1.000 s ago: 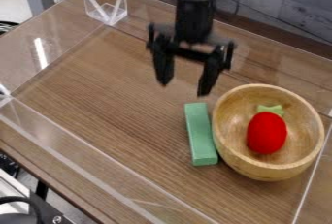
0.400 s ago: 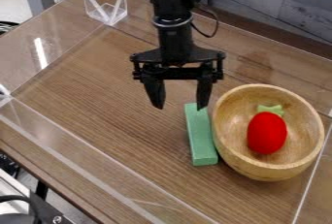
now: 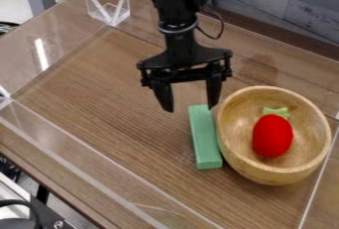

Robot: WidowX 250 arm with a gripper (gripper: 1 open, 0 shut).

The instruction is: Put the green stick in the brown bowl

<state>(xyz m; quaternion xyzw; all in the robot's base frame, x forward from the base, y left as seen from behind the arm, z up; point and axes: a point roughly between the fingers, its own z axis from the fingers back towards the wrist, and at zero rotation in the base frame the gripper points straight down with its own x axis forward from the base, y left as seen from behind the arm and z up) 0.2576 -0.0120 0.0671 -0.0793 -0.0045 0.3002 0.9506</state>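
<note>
Camera view, from left to right: one wooden table (image 3: 93,94) with clear plastic walls around it, one black robot arm (image 3: 175,15), one green stick (image 3: 204,136), one brown bowl (image 3: 273,134) and one red strawberry toy (image 3: 273,134) with a green leaf top lying inside the bowl. The arm stands upright over the middle of the table, its gripper (image 3: 187,98) pointing straight down with the two black fingers spread wide apart, holding nothing. The green stick lies flat on the table just below the gripper, its far end near the right-hand finger, its long side just beside the bowl's left rim
</note>
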